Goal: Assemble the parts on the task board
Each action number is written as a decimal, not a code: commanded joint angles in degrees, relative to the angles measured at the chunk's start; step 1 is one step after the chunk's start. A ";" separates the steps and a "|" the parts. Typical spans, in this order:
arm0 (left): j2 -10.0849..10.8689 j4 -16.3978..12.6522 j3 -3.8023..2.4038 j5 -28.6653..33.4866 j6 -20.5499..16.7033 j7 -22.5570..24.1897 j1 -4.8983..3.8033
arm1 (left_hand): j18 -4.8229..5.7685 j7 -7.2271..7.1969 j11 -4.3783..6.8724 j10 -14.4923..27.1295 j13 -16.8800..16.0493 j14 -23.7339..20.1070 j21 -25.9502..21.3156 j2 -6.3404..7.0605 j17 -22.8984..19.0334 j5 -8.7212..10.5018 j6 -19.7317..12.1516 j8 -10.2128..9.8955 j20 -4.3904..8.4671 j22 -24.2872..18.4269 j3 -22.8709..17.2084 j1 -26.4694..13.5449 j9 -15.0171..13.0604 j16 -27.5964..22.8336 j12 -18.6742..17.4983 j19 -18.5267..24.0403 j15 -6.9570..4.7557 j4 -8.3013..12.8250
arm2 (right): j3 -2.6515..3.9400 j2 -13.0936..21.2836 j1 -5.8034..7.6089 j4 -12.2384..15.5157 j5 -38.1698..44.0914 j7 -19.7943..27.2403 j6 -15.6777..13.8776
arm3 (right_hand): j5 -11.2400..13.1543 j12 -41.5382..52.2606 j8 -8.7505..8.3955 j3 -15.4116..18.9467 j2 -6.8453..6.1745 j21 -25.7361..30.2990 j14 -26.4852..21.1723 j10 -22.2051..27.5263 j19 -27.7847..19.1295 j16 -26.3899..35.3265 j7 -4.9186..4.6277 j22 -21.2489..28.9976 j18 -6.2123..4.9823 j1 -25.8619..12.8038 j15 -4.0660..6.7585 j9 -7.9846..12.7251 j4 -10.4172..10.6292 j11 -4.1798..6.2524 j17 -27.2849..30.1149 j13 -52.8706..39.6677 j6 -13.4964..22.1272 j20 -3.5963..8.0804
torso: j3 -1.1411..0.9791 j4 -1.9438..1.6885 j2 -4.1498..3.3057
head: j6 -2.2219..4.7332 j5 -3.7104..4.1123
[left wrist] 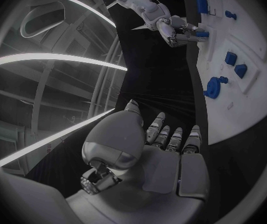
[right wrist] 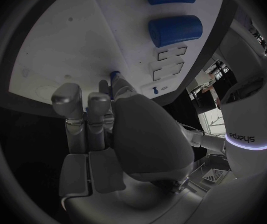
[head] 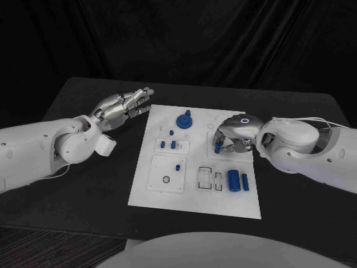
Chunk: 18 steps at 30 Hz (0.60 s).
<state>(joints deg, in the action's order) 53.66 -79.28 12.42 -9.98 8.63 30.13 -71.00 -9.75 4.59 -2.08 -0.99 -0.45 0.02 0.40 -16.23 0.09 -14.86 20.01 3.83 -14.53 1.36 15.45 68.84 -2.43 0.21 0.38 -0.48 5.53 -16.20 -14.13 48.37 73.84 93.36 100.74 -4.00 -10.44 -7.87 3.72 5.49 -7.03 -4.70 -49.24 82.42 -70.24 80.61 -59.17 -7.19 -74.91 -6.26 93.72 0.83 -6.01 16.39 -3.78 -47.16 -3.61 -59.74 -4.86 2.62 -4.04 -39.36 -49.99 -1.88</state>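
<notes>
White and flat, the task board (head: 196, 192) lies in the middle of the black table (head: 307, 111), dotted with small blue parts. A round gear-like part (head: 184, 120) with a raised stem stands near the board's far edge, two short pegs (head: 169, 145) sit on a raised oblong plate below it, and a single peg (head: 178, 167) stands in the larger square nearer the robot. Two smooth blue cylinders, a thick one (head: 233, 179) and a slimmer one (head: 245, 182), lie side by side near the board's right edge, just beside a pair of rectangular outlined slots (head: 205, 177).

Reaching in from the right, the white right arm bends over the board with its silver right hand (head: 231, 139) turned palm-down above the upper right area. Its fingers curl in around a small blue peg (head: 218, 147), pinching it at the fingertips; the right wrist view shows the tip of that peg (right wrist: 115, 75) poking out between the metal fingers, close over the white surface.

Off the board's left edge, the left hand (head: 122, 107) hovers over the dark tabletop, palm tilted toward the board. Its fingers (left wrist: 174, 139) are stretched out and slightly apart, holding nothing and touching nothing.
</notes>
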 commanded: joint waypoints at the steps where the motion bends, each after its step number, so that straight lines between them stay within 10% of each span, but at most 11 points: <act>1: -0.09 -0.04 -0.05 0.44 0.80 0.42 0.09 | -0.59 0.00 -0.45 -0.07 0.04 -0.02 0.08 0.00 -0.09 -0.25 0.39 0.27 -0.52 0.07 -0.36 0.59 -0.09 -0.21 0.30 -0.08 0.46 -0.10 | 0.04 0.07 -0.05 -0.03 0.42 -2.02 2.40 | 1.51 -0.12 -1.67 0.65 -1.36 1.87 -1.03 4.35 -1.08 0.95 -0.10 -6.25 -0.47 -1.63 0.53 1.13 0.02 -0.48 0.91 0.04 3.18 0.28 | -0.01 -0.03 -0.06 | -0.01 0.04; 18: -0.19 0.22 -0.05 0.44 1.06 0.25 0.13 | -0.59 0.09 -0.54 -0.08 0.04 -0.02 0.09 -0.02 -0.09 -0.54 0.76 0.42 -0.56 0.07 -0.48 0.75 -0.13 -0.21 0.31 -0.09 0.43 -0.05 | 0.04 0.02 -0.12 0.25 0.41 -0.89 1.28 | 2.98 2.76 1.45 1.50 -0.50 1.05 -0.90 4.81 -0.76 -0.28 1.85 -6.53 -0.23 -2.21 1.10 0.18 -0.33 -0.08 -0.49 -0.55 0.72 0.59 | 0.02 -0.01 -0.02 | -0.01 -0.17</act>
<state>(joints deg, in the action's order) 53.59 -79.02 12.42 -9.98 8.90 29.84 -70.95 -9.75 4.71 -2.35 -1.11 -0.45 0.02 0.40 -16.23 0.06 -15.14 20.29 4.06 -14.74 1.35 15.29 68.84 -2.48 0.21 0.38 -0.68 5.54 -16.36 -14.13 48.39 73.84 93.46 100.75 -4.56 -8.99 -4.77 6.31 6.74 -5.69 -5.82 -47.91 81.43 -65.02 79.70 -59.08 -5.36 -74.90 -6.25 91.57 1.47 -5.72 16.11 -3.83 -47.58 -4.10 -58.72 -4.45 2.61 -4.03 -39.39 -49.99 -2.06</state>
